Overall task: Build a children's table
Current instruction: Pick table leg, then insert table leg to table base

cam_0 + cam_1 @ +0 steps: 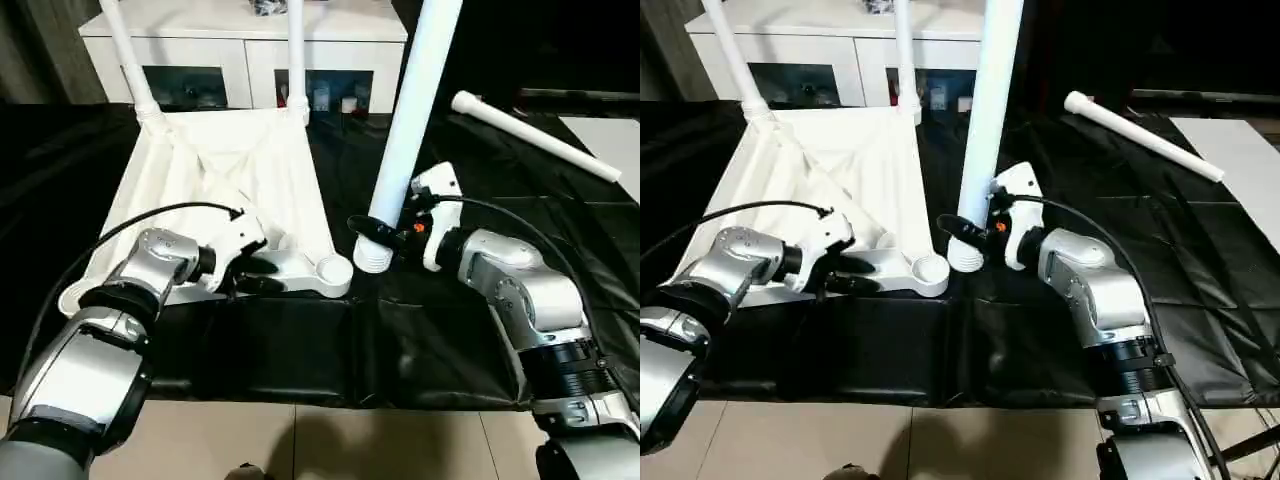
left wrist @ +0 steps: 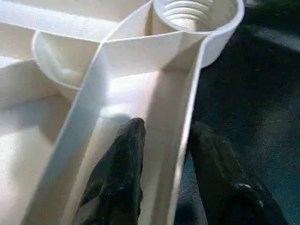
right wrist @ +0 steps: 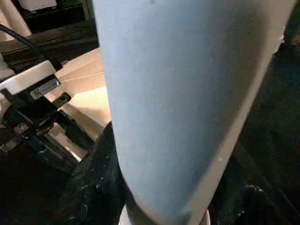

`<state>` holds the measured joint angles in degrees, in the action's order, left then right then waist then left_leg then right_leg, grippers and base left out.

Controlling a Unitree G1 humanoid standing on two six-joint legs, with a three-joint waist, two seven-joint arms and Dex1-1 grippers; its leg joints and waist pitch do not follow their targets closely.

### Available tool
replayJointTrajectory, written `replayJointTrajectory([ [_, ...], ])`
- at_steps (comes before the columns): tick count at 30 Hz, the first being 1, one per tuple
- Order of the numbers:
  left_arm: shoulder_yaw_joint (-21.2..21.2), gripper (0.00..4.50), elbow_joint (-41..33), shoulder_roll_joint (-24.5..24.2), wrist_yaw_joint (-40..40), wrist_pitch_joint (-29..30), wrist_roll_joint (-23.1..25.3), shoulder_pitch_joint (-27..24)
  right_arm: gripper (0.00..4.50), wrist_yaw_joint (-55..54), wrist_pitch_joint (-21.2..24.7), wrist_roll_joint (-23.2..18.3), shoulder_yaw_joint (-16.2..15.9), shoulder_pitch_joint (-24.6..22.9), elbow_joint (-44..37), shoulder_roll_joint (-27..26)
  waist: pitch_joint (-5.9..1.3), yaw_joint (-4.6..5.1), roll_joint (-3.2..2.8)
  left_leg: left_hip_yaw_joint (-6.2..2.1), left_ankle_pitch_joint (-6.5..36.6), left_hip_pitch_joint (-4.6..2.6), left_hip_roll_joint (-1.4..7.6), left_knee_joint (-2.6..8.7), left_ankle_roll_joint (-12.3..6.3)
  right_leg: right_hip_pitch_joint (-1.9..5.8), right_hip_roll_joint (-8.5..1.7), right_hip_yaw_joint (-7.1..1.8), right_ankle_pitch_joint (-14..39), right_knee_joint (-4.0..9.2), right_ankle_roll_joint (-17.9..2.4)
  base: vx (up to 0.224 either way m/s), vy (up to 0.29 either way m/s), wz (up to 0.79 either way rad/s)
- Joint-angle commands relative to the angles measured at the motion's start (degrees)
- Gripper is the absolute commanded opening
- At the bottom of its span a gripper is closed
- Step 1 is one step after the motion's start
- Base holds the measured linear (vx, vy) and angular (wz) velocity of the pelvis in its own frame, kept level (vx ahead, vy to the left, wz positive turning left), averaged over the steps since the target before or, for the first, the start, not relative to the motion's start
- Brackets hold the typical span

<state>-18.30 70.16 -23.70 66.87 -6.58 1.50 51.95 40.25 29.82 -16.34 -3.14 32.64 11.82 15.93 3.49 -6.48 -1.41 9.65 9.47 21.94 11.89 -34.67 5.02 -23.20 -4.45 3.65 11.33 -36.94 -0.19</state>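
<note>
- The two eye views are looking forward and down from the head, side by side, both taking in the upturned tabletop [image 1: 250,170] on the black cloth [image 1: 300,350].
- The left wrist camera is sitting very close over the tabletop's near rim and corner socket [image 2: 194,14].
- The right wrist camera is pressing close against the held leg [image 3: 187,93], facing the tabletop's near corner.

Tabletop [image 1: 250,170] upside down, two legs [image 1: 125,50] socketed.
</note>
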Motion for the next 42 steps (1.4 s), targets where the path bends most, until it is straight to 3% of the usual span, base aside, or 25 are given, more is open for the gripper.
replayJointTrajectory([
  [1,-0.29,1.49,0.32,0.44,0.3,-0.95,1.6,-0.47,1.88,0.14,-0.24,-0.4,-0.23,0.13,-0.82,-0.1,-4.8,-0.06,-0.88,-0.32,12.84,-1.18,0.86,3.97,1.49,3.69,-3.51,-2.51,0.21,4.06,-15.27,0.0,0.0,0.0],
  [12,0.97,0.55,1.16,1.86,-0.3,-1.59,2.45,-0.93,1.88,0.17,0.67,-0.78,-0.17,-0.58,-1.94,-0.27,-4.7,-0.1,-0.95,-0.29,13.16,-1.16,0.83,3.99,1.18,3.6,-3.52,-2.56,2.79,4.38,-14.8,0.0,0.0,0.0],
  [17,0.61,0.23,-0.37,1.24,1.54,-2.04,2.72,-3.19,1.88,2.85,2.37,-1.54,-1.92,-1.23,-3.17,0.26,-4.87,-0.04,-0.87,-0.35,11.31,-0.87,0.92,4.0,0.42,3.86,-3.54,-2.42,-1.29,3.95,-15.56,0.0,0.0,0.0],
  [18,0.68,0.19,-1.93,1.3,1.99,-1.78,2.32,-4.77,1.88,4.16,3.28,-1.98,-2.52,-1.65,-3.82,0.84,-4.89,0.05,-0.19,-0.26,11.08,-0.9,0.98,4.05,0.14,3.92,-3.55,-2.43,-1.66,3.99,-15.65,0.0,0.0,0.0],
  [22,0.39,0.0,-7.79,1.48,2.02,-0.97,1.96,-9.72,1.88,5.64,5.41,-2.69,-3.35,-2.1,-4.47,1.53,-4.82,0.04,-0.39,-0.1,10.06,-0.91,1.14,4.01,-1.34,3.69,-3.76,-2.44,0.57,4.12,-15.2,0.0,0.0,0.0],
  [23,0.27,0.0,-11.91,1.53,1.24,-0.45,1.86,-12.57,1.88,6.43,6.05,-2.7,-4.05,-2.18,-4.58,1.83,-4.73,0.1,0.17,0.0,10.19,-0.88,1.15,4.06,-1.57,3.63,-3.77,-2.48,1.93,4.29,-14.91,0.0,0.0,0.0],
  [25,0.43,0.0,-14.6,1.57,0.73,0.11,1.62,-14.2,1.88,6.72,6.81,-2.75,-4.4,-2.07,-4.48,1.88,-4.65,0.12,-0.23,-0.01,10.8,-0.96,1.28,4.2,-1.42,3.44,-3.93,-2.52,5.41,4.5,-13.97,0.0,0.0,0.0],
  [26,0.48,0.0,-17.41,1.58,0.41,1.49,1.37,-15.76,1.88,7.23,7.49,-2.75,-4.84,-2.02,-4.41,2.09,-4.56,0.21,0.22,0.09,11.03,-0.93,1.19,4.2,-1.51,3.37,-3.88,-2.56,6.69,4.74,-13.51,0.0,0.0,0.0],
  [27,0.41,0.0,-19.2,1.53,0.37,2.28,1.25,-16.69,1.88,7.54,7.47,-2.47,-5.26,-1.93,-4.27,2.25,-4.54,0.21,-0.13,-0.03,11.5,-1.01,1.38,4.35,-1.05,3.26,-3.96,-2.62,8.6,4.7,-12.94,0.0,0.0,0.0],
  [31,0.55,0.0,-31.56,0.72,-0.46,9.15,0.99,-21.27,1.88,7.68,8.02,-1.73,-5.97,-1.15,-3.59,2.82,-4.28,0.46,-0.17,0.02,13.77,-1.33,1.35,4.7,0.01,2.89,-3.86,-2.85,14.61,5.32,-10.7,0.0,0.0,0.0],
  [37,0.4,0.0,-38.31,-0.16,-0.32,13.25,1.07,-23.17,1.88,6.2,6.74,-2.02,-4.23,0.88,-0.82,1.24,-4.35,0.64,-0.36,0.08,13.27,-1.28,1.04,4.67,0.18,2.62,-3.53,-2.9,14.11,5.46,-10.13,0.0,0.0,0.0],
  [42,0.71,0.0,-43.5,-0.68,0.76,18.56,0.17,-24.43,1.88,7.11,7.11,-2.49,-5.07,1.53,0.51,0.64,-4.55,0.71,-0.5,0.15,11.57,-1.16,0.98,4.56,-0.25,2.75,-3.33,-2.8,9.57,5.04,-11.28,0.0,0.0,0.0],
])
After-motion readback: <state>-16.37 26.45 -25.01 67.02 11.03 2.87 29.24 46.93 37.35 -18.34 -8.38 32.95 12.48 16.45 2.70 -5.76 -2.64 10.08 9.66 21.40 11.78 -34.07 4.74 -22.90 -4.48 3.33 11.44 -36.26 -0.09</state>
